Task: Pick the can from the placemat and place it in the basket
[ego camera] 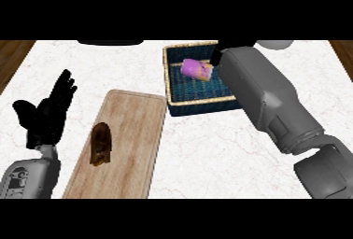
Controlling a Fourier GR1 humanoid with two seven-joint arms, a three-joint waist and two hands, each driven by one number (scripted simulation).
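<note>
The can (197, 69), pink and purple with an orange end, lies tilted inside the dark blue basket (180, 103) with a tan rim at the counter's back middle. My right forearm reaches over the basket's right side. Only a black part of my right hand (219, 52) shows, just right of and behind the can; I cannot tell whether it touches the can. The wooden placemat (134, 140) lies to the left of the basket. My left hand (47, 112) rests open, fingers up, left of the placemat.
A dark brown oblong object (101, 144) lies on the placemat's left half. A black shape (110, 42) sits at the counter's far edge. The white marble counter (207, 154) ends at wooden floor at both back corners.
</note>
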